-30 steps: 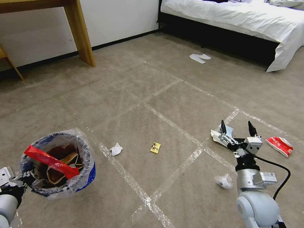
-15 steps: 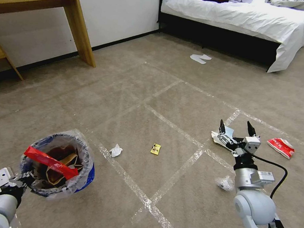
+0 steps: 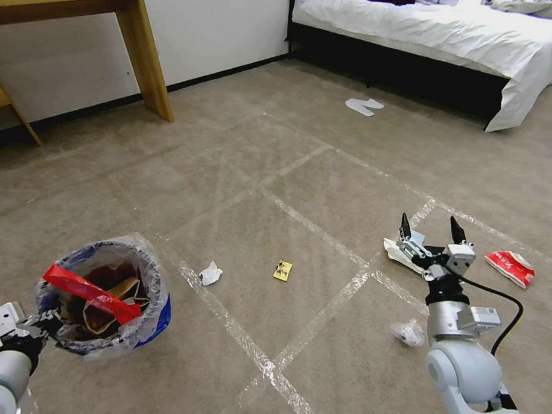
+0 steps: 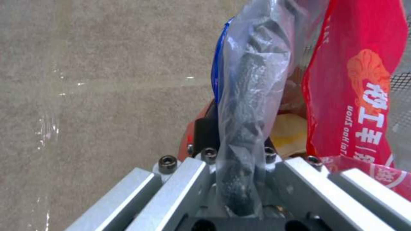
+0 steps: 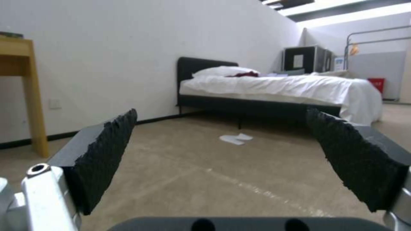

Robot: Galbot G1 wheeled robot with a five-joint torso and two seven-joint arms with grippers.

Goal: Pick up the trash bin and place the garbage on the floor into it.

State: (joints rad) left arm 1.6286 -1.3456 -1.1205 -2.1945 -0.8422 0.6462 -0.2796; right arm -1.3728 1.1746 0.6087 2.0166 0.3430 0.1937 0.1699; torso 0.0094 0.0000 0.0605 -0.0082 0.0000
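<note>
Raised slightly, your right end effector (image 3: pixel 430 227) hovers wide open over the white packet (image 3: pixel 398 250), needing descent, while your left end effector (image 3: pixel 39 327) grips the clear bag-lined trash bin (image 3: pixel 104 297).

Silver-grey arms, black-tipped tool (image 3: pixel 431 227), black cable (image 3: pixel 505 324)

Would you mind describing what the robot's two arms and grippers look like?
Both arms are rounded, glossy grey-white. The right gripper has two pointed black fingers with rough textured pads on silver-white mounts, a black wrist collar, a small labelled box and a looping black cable. The left gripper has ribbed silver metal links with black bolts.
</note>
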